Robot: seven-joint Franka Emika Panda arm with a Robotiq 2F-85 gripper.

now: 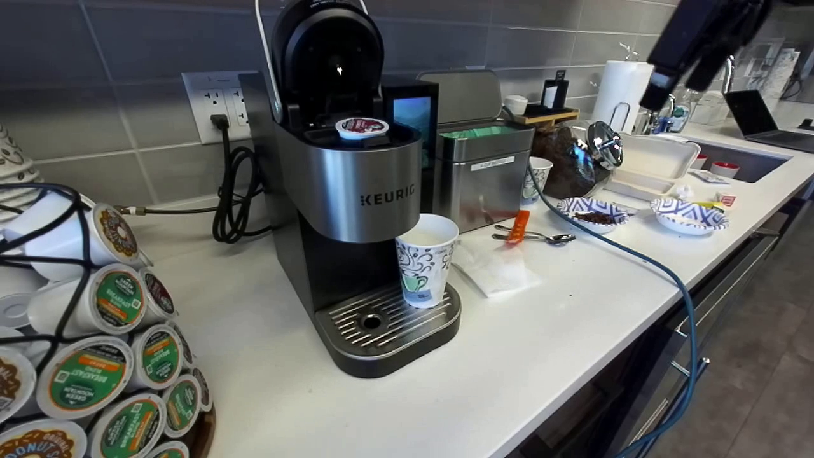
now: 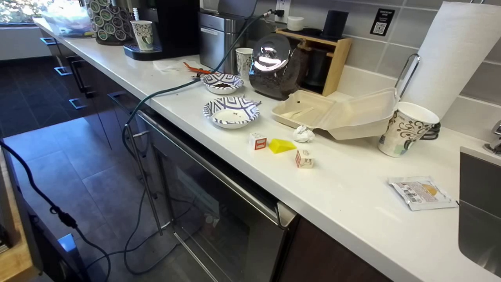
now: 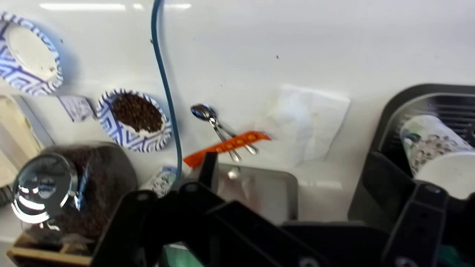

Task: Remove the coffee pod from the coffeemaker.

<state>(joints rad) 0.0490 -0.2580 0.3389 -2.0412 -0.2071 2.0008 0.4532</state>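
In an exterior view we see the gripper (image 1: 676, 92) high at the upper right, its fingers (image 1: 674, 41) pointing downward and parted, well apart from the coffeemaker (image 1: 346, 184). The coffee pod (image 1: 361, 126) rests at the top of the coffeemaker, beneath the raised lid (image 1: 327, 60). We read KEURIG on the front, and GREEN MOUNTAIN, BREAKFAST BLEND and DONUT on the racked pods (image 1: 119, 299); the label (image 1: 493, 163) on the steel box (image 1: 480, 191) is too blurred for us. The counter (image 1: 540, 343) is white, the wall (image 1: 146, 51) grey tile.

In an exterior view we follow the same counter over dark cabinets (image 2: 332, 250) and a grey floor (image 2: 58, 149). A card (image 2: 382, 22) with a QR code sits on the tiles; a block (image 2: 258, 141) shows a red I.

In the wrist view we look down past the fingers, spread wide and released. Below, an orange packet (image 3: 230, 147) crosses two spoons (image 3: 203, 111) near a patterned bowl (image 3: 128, 136); a paper cup (image 3: 426, 144) stands on the drip tray (image 3: 441, 98).
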